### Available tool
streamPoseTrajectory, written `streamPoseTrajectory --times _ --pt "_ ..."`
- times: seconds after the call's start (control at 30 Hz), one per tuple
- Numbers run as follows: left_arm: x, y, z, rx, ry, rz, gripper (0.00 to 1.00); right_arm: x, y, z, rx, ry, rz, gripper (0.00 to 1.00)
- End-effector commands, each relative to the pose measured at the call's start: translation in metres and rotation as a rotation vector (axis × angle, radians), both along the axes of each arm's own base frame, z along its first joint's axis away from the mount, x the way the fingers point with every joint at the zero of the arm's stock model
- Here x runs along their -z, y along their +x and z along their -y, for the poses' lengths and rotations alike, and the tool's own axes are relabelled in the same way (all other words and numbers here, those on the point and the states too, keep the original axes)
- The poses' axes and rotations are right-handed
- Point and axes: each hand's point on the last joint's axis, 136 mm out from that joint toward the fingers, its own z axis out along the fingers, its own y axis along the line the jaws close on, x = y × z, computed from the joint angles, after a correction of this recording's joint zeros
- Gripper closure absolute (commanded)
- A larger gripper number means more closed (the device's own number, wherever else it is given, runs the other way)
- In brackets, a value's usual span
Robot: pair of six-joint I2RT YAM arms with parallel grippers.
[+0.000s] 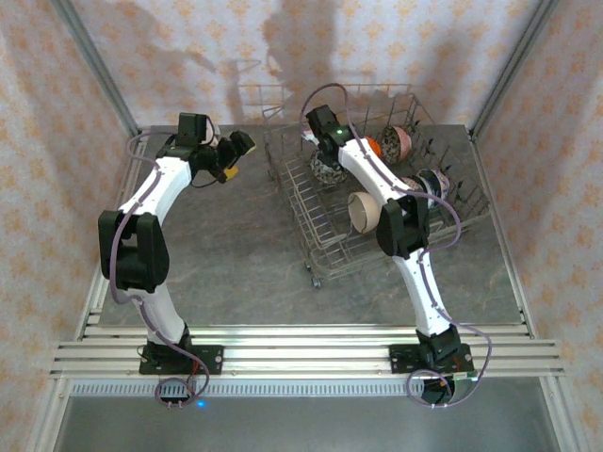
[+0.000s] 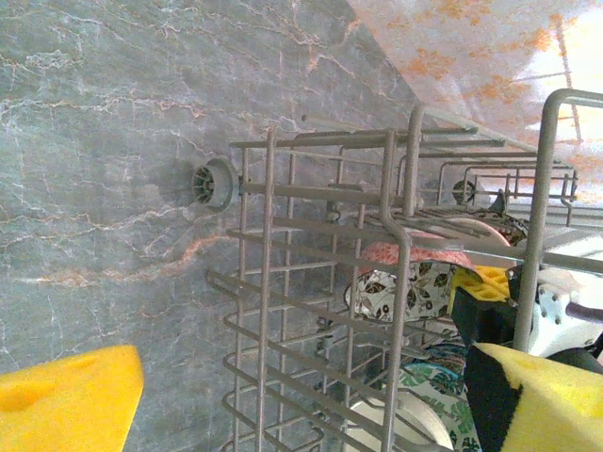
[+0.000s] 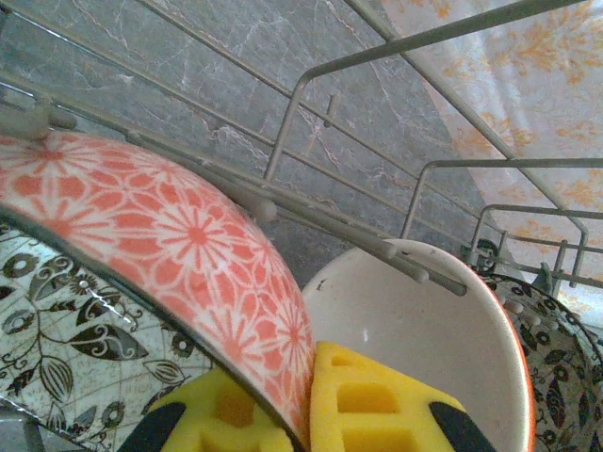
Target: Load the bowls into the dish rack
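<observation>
Coral bowl (image 3: 179, 235) in right hand (image 3: 303, 410)

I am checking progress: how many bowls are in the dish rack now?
5: leaf-patterned bowl in the right gripper, orange bowl, pink bowl, cream bowl, dark patterned bowl beside the arm. More may be hidden.

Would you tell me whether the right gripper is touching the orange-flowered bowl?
Touching. The right wrist view shows the right gripper with yellow pads pressed against both sides of the orange-flowered bowl at its rim.
</observation>
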Motion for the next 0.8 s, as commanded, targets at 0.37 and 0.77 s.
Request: streamPoseTrajectory --times 0.37,0.77 --pt "-0.008 0.012 0.013 0.028 -0.023 0.034 0.11 -0.070 -0.013 -0.005 0.048 -0.008 0.180 1.00" --pt "-0.009 0.012 0.019 0.052 -0.028 0.032 0.11 -0.109 -0.023 -0.002 0.114 0.020 0.296 1.00"
